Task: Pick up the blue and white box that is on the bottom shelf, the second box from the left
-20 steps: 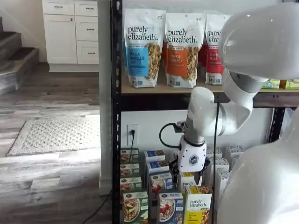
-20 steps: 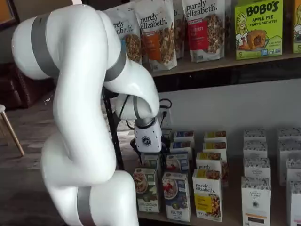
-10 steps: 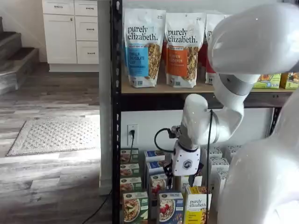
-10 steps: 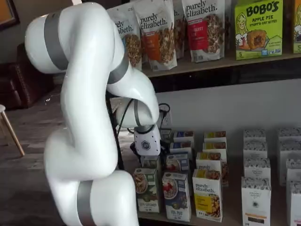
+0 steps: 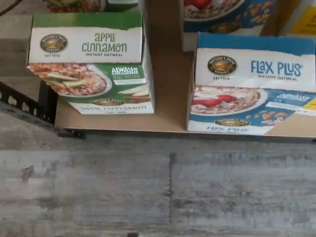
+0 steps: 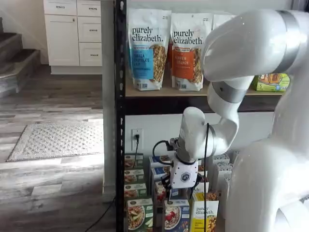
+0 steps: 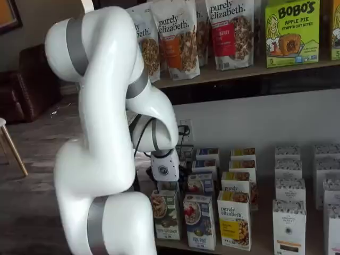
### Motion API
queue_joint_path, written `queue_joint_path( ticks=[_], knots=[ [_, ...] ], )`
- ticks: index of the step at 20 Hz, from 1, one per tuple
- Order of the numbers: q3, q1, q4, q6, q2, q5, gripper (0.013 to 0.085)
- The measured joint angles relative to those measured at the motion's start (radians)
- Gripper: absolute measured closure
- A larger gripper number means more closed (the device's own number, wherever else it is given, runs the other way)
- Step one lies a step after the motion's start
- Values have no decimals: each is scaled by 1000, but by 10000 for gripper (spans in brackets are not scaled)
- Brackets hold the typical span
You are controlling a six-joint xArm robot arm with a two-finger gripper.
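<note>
Blue and white box (image 5: 251,84) upright at front edge of bottom shelf (image 5: 170,106), just beside green box (image 5: 90,61); gap between them. In shelf view, lower centre, box (image 7: 200,220) sits in front row, gripper (image 7: 169,184) hanging just above and behind green neighbour. Fingers open.

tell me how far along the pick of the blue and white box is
Done: the arm has come down to the bottom shelf, with the gripper above the front cartons. In hand: nothing; the blue and white box stands untouched beside the green carton. Left: line up, grasp, lift. The fingers are open.
</note>
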Motion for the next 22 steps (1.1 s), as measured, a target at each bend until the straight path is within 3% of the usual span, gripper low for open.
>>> queue_joint_path(
  ticks=[13,19,22],
  knots=[
    [-158,-23,-24,1,188,11,130],
    [-201,-46,-32,-14,257,-13,130],
    [-224,-55,-15,-41,293,-28,130]
  ],
)
